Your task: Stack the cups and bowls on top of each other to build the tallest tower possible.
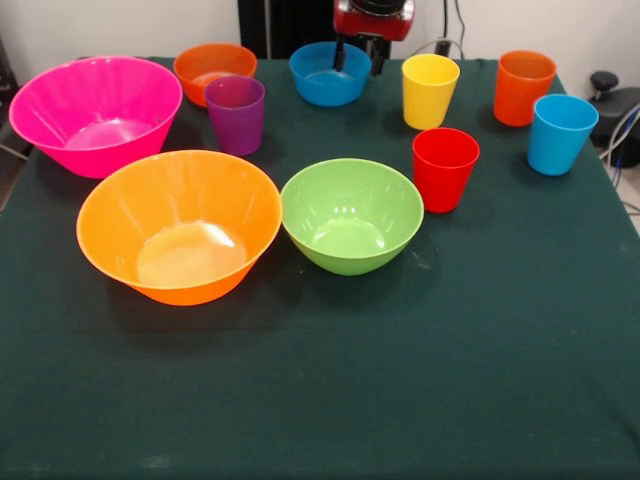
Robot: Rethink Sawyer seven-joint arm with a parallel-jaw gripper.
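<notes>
Nothing is stacked yet; judging by the spread, the task is sitting at its very start, with every piece standing alone on the green tablecloth [330, 380].

Nearest the camera, the large orange bowl [180, 226] is resting upright, mouth facing up, with the medium green bowl [351, 214] just beside it, also opening upward. Behind the green bowl, the red cup [445, 168] is standing on its narrow base, long axis vertical, rim up. Further back, the large pink bowl [96, 113] is sitting at one side, and the purple cup [236, 114] is standing upright between it and the small bowls. At the other side, the light blue cup [559, 133] is standing upright near the cloth's edge, with the orange cup [523, 87] just behind it and the yellow cup [429, 90] well apart from both, all rim up.

Farthest back, the small orange bowl [213, 70] and the small blue bowl [329, 73] are sitting mouth up. The gripper [360, 55] is hanging just over the blue bowl's far rim, its two dark fingers spread apart and holding nothing.

The next move probably calls for lowering one finger inside the blue bowl's wall and one outside, pinching the rim, and carrying it to a free patch as a base.
</notes>
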